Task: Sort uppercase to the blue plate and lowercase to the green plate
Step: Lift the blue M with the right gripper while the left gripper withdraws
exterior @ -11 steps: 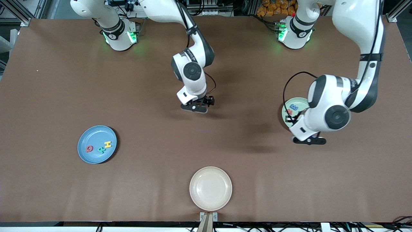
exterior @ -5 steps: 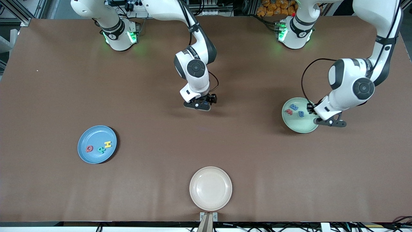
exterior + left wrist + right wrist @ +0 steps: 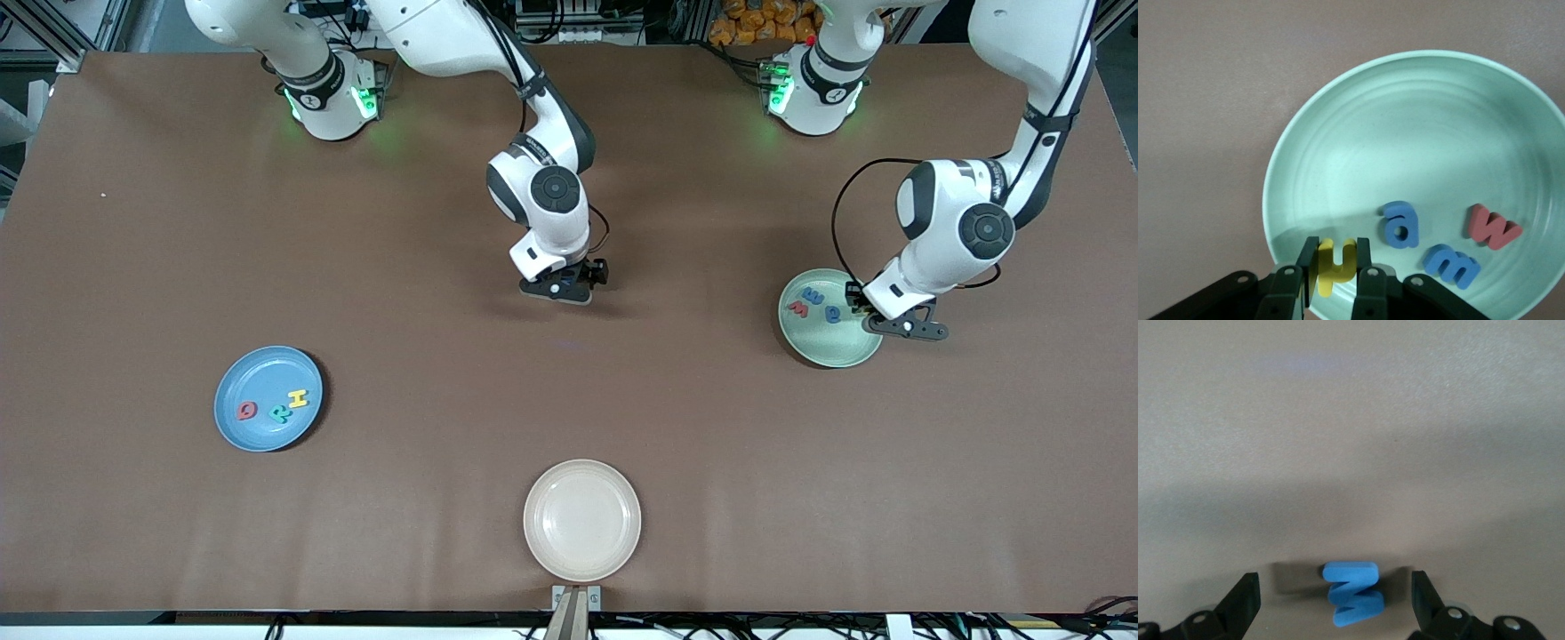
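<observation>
My left gripper [image 3: 878, 321] [image 3: 1337, 268] is shut on a small yellow lowercase letter [image 3: 1336, 263], just over the rim of the green plate [image 3: 822, 345] [image 3: 1405, 120]. A blue a [image 3: 1400, 224], a blue m [image 3: 1451, 265] and a red w [image 3: 1493, 227] lie in that plate. My right gripper [image 3: 558, 292] [image 3: 1335, 588] is low over the table's middle, open, with a blue uppercase letter [image 3: 1353, 593] lying on the table between its fingers. The blue plate [image 3: 238, 434] holds a red Q [image 3: 244, 410], a green R [image 3: 280, 412] and a yellow H [image 3: 298, 398].
A cream plate [image 3: 582, 520] with nothing in it sits at the table edge nearest the front camera. Brown table surface spreads between the three plates.
My left arm has carried the yellow letter from beside the green plate to its rim. My right gripper has shifted slightly toward the left arm's end and come lower.
</observation>
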Motion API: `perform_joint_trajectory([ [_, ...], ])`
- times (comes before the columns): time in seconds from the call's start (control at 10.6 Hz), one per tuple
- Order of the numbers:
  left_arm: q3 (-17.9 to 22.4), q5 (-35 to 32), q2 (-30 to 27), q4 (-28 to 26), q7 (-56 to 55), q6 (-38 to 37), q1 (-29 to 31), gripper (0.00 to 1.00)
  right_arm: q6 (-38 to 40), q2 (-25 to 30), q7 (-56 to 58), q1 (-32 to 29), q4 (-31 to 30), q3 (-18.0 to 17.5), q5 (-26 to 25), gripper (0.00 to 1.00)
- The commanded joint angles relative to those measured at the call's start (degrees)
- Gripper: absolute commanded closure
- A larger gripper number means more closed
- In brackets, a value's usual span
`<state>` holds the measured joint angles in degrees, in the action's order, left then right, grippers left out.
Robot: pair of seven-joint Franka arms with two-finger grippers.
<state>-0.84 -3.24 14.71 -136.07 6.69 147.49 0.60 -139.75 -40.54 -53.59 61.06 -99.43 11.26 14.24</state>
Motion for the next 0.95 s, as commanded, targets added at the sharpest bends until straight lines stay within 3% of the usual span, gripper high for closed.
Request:
perform_joint_trajectory([
  [0.0, -0.2, -1.3, 1.2, -0.2, -2.3, 1.6, -0.3, 0.9, 0.1, 0.7, -2.3, -0.9, 0.1, -1.6, -2.0, 0.0],
  [0.09, -0.2, -1.3, 1.5, -0.2, -2.3, 1.9, -0.3, 0.81, 0.0, 0.6, -2.3, -0.9, 0.1, -1.6, -2.1, 0.0],
  [0.19, -0.2, -1.3, 1.1, -0.2, -2.2, 1.9, -0.3, 0.66, 0.0, 0.6, -2.3, -0.8, 0.0, -1.5, -2.2, 0.0],
  [0.28, -0.2, -1.3, 0.8, -0.2, -1.8, 1.7, -0.3, 0.4, 0.0, 0.6, -2.3, -0.8, -0.2, -1.5, -2.2, 0.0],
  [0.38, -0.2, -1.3, 0.2, -0.1, -1.8, 1.6, -0.3, 0.3, 0.0, 0.6, -2.6, -0.7, -0.2, -1.5, -2.3, 0.0],
  [0.47, -0.2, -1.3, -0.8, 0.1, -1.9, 1.5, -0.3, 0.24, 0.0, 0.6, -2.6, -0.7, -0.4, -1.5, -2.3, 0.0],
  [0.66, -0.3, -0.5, -3.7, 1.3, -2.9, -1.0, -0.3, 0.23, -0.7, 0.3, -2.6, -0.7, -0.7, -1.4, -2.5, 0.0],
  [0.85, -2.3, -0.4, -5.0, 5.9, -9.5, -6.3, 0.0, 0.23, -1.0, 0.3, -2.7, -0.8, -0.8, -1.4, -2.5, 0.0],
])
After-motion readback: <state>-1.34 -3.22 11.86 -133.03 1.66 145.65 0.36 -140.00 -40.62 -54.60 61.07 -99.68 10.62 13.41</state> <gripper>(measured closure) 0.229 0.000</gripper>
